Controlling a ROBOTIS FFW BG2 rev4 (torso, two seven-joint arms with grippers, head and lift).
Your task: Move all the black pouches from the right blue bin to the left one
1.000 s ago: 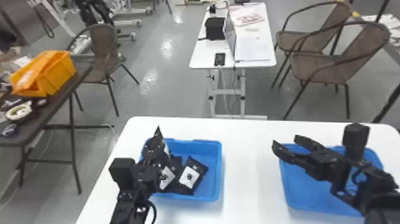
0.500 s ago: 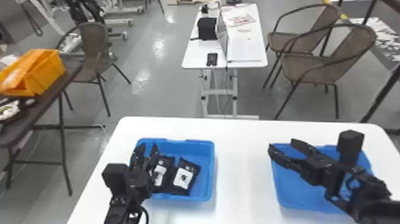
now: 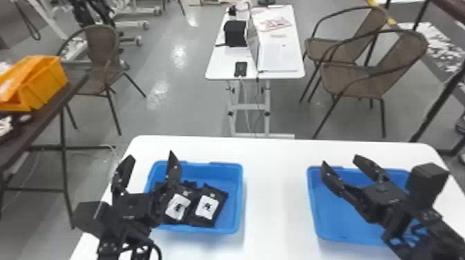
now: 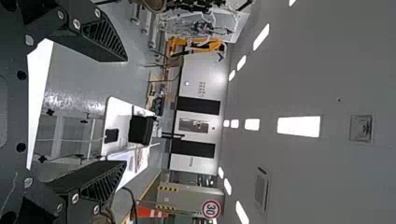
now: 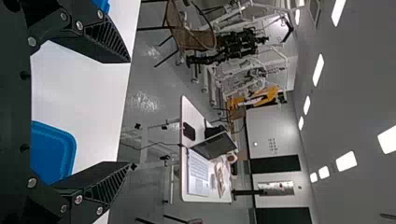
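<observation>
In the head view my left gripper is open above the left part of the left blue bin, its fingers spread apart. Black pouches with white labels lie in that bin, one pouch at the right of the group, another beside it, partly behind my arm. My right gripper stands open over the right blue bin, whose visible floor is bare blue. The left wrist view shows the left gripper holding nothing; in the right wrist view the right gripper is likewise empty.
Both bins stand on a white table with a gap between them. A dark side table with an orange bin is at the left. Behind are another white table and wicker chairs.
The left gripper has risen and turned from over the pouches, with its fingers now wide apart. The right arm has also risen a little and turned, while the head view has shifted slightly.
</observation>
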